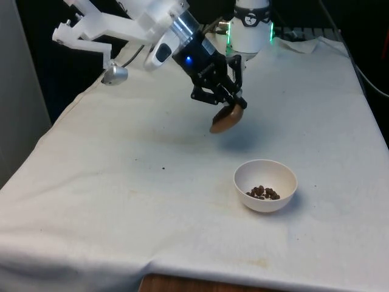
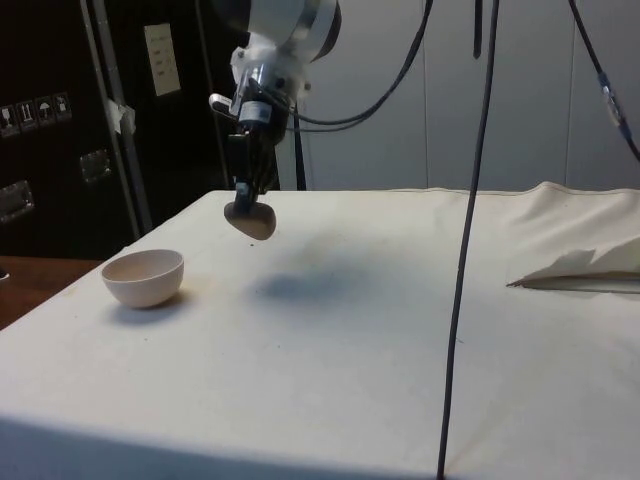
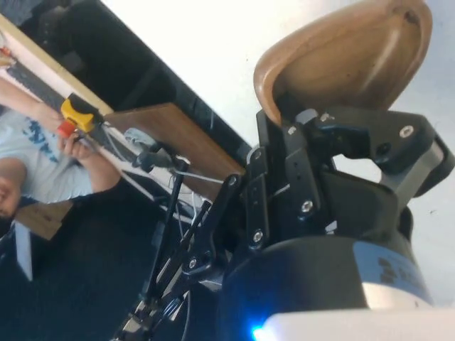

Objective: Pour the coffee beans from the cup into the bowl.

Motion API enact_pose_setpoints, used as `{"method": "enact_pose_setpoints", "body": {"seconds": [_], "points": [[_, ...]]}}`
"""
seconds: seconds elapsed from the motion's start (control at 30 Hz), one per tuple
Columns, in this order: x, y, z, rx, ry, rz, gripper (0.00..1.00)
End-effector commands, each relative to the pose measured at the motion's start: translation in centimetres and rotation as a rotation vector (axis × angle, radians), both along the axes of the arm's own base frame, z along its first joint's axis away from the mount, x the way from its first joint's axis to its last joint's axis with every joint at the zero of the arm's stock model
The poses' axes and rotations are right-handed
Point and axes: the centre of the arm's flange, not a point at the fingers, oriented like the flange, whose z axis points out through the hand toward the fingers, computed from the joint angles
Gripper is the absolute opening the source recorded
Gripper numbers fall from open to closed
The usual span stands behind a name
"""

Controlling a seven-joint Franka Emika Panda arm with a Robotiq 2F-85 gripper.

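Observation:
A brown cup (image 1: pixel 226 121) hangs tilted on its side above the cloth, and my gripper (image 1: pixel 234 104) is shut on its rim. The side view has the same cup (image 2: pixel 251 220) held in the air by the gripper (image 2: pixel 244 196), to the right of the bowl and apart from it. In the wrist view the cup (image 3: pixel 348 60) looks empty, its rim pinched by the fingers (image 3: pixel 298 142). A white bowl (image 1: pixel 265 185) sits on the cloth nearer the front edge, with several coffee beans (image 1: pixel 263 193) in it. The bowl's outside (image 2: pixel 143 278) shows in the side view.
A stray dark speck, perhaps a bean (image 1: pixel 163 168), lies on the cloth at the front view's left of the bowl. A person (image 3: pixel 28 156) holding a yellow and red device stands past the table's edge. A black cable (image 2: pixel 465 240) hangs in front of the side view.

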Motion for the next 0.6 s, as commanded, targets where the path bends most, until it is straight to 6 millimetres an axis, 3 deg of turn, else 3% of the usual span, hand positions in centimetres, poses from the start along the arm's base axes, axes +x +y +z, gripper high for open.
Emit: {"method": "enact_pose_setpoints", "body": {"seconds": [0.0,0.57], "points": [[0.14,-0.02,-0.16,-0.023,0.01,-0.008,0.0],[0.69,-0.21,-0.78,-0.12,0.03,-0.041,0.0]]}}
